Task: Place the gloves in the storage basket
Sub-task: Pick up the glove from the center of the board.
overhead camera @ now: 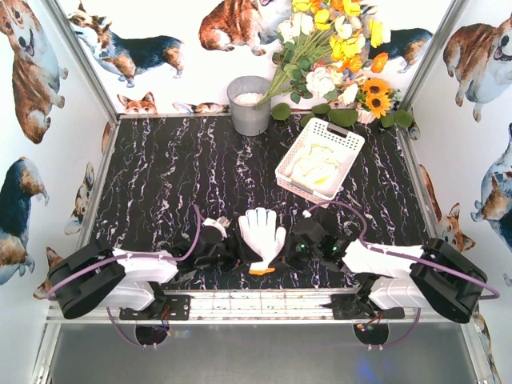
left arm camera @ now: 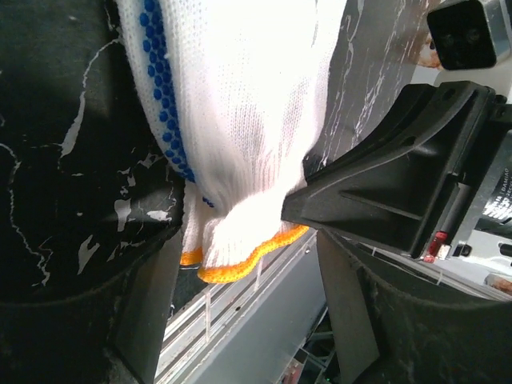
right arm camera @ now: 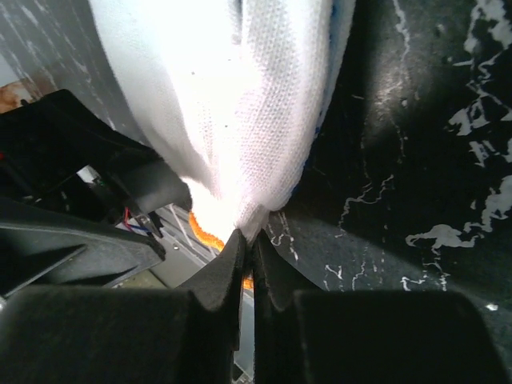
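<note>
Blurring into dark clutter in top view, left gripper [overhead camera: 226, 246] and right gripper [overhead camera: 293, 244] are flanking a white glove [overhead camera: 262, 232] lying near-edge on the table [overhead camera: 160, 184]. Storage basket [overhead camera: 349, 138] is holding pale gloves [overhead camera: 314, 170]. Wrist views alone are showing left jaws spread wide around the glove, right jaws pinching its cuff, blue dots along one side.

The tabletop [overhead camera: 160, 176] carries one storage basket [overhead camera: 342, 133], one grey metal bucket [overhead camera: 250, 108] and one flower bouquet [overhead camera: 328, 48]. One white glove [overhead camera: 262, 234] lies outside the basket. Inside it, pale gloves [overhead camera: 308, 168] overlap; their number cannot be determined. Grippers total two: left gripper [overhead camera: 232, 250], right gripper [overhead camera: 290, 244].
</note>
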Controlling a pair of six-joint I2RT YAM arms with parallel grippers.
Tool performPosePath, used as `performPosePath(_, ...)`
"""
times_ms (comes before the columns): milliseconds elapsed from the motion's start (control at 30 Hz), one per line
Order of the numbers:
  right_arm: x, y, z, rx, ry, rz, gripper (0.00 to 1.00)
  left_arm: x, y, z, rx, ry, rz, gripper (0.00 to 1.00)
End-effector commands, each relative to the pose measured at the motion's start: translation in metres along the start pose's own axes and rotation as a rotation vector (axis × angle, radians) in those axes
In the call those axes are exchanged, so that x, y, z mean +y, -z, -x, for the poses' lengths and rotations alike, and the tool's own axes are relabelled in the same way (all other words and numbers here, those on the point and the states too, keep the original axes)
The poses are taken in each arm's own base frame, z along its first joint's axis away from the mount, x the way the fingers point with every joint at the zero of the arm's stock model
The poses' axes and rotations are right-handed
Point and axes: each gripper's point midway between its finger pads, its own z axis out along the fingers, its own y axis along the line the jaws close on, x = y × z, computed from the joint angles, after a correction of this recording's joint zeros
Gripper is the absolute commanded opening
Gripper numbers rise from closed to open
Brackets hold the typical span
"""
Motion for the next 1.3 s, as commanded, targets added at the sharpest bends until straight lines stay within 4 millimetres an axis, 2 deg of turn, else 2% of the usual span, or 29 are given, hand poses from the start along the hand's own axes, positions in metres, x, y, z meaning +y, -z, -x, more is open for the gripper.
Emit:
performPosePath(0,0.03,0.009,0.009,-0.042,-0.009,0.118,0.0,-0.005,-0.001,-0.002,0.017,0.009,-0.04,0.64)
performPosePath(267,0.035,0.021,0.018,-0.092,-0.031,0.157,0.0,0.006,0.005,0.001,-0.019,0.027,-0.011,0.74)
performPosePath(433,0.038,0.023,0.02,-0.098,-0.043,0.179,0.0,-0.005,0.005,0.002,-0.019,0.041,-0.066,0.81)
performPosePath(633,0.045,0.022,0.02,-0.085,-0.062,0.218,0.0,-0.018,-0.001,-0.001,0.012,0.064,-0.125,0.95)
performPosePath(833,0.052,0.022,0.021,-0.072,-0.067,0.241,0.0,-0.02,-0.008,-0.002,0.031,0.096,-0.143,1.0)
performPosePath(967,0.053,0.023,0.021,-0.068,-0.071,0.248,0.0,-0.021,-0.011,0.001,0.017,0.102,-0.145,1.0)
performPosePath(1133,0.051,0.023,0.023,-0.067,-0.087,0.247,0.0,-0.013,-0.012,0.008,-0.021,0.106,-0.116,1.0)
performPosePath(1267,0.055,0.026,0.025,-0.068,-0.092,0.262,0.0,-0.016,-0.015,0.009,-0.021,0.108,-0.128,1.0)
